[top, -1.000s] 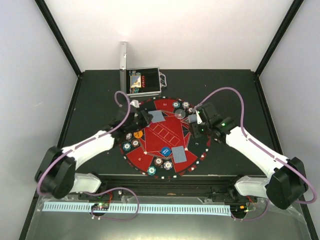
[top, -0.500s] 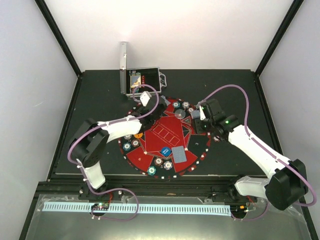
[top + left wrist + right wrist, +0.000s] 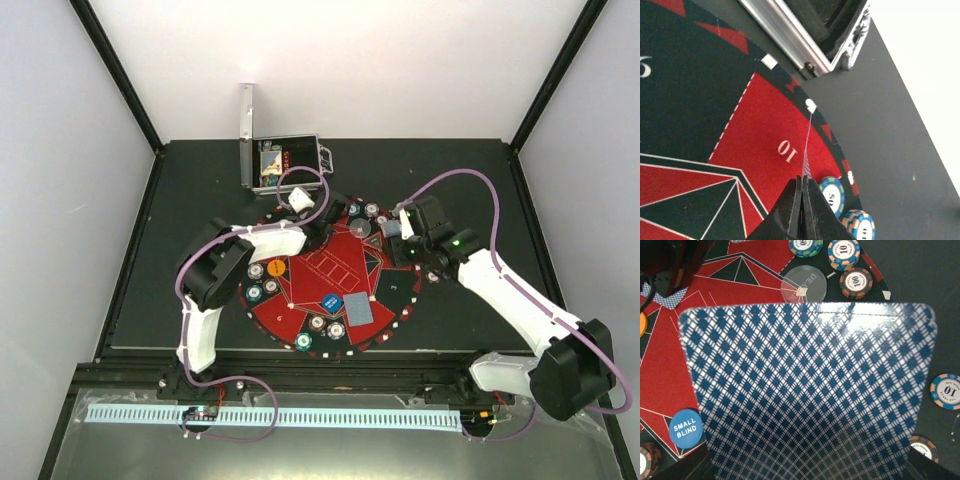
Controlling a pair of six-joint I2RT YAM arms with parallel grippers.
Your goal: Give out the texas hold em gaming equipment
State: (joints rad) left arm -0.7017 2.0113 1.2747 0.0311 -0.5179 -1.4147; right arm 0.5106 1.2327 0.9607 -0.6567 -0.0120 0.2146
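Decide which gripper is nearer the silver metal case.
Left. The left gripper sits just short of the silver metal case, over the far edge of the mat; the right gripper is farther off, over the mat's right side.

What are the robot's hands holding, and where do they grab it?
Right gripper: stack of playing cards, by its near end. Left gripper: one thin card, edge-on, by its near edge.
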